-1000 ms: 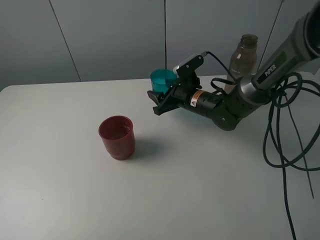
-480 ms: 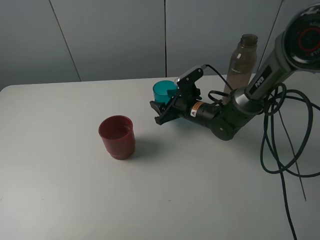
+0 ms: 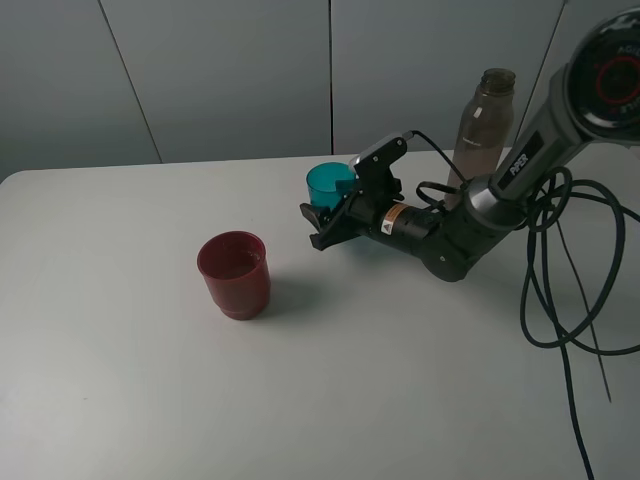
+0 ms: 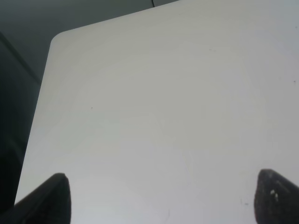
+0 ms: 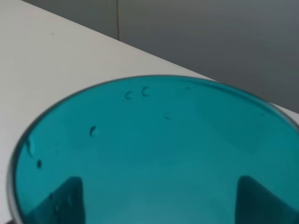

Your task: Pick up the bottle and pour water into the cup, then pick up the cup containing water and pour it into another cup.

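Currently | right gripper (image 3: 318, 215) fingers (image 5: 65, 198) straddle the cup (image 3: 329, 183), grip unclear | thin, smooth, wet plastic: likely light, slippery, squeezable; hold mid-wall | left gripper (image 4: 159, 196) fingers spread, empty

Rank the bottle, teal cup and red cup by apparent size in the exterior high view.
1. The grey-brown bottle, tallest, though the arm hides its base.
2. The dark red cup, fully visible and nearest the camera, which may flatter it.
3. The teal cup, partly hidden by the right gripper.
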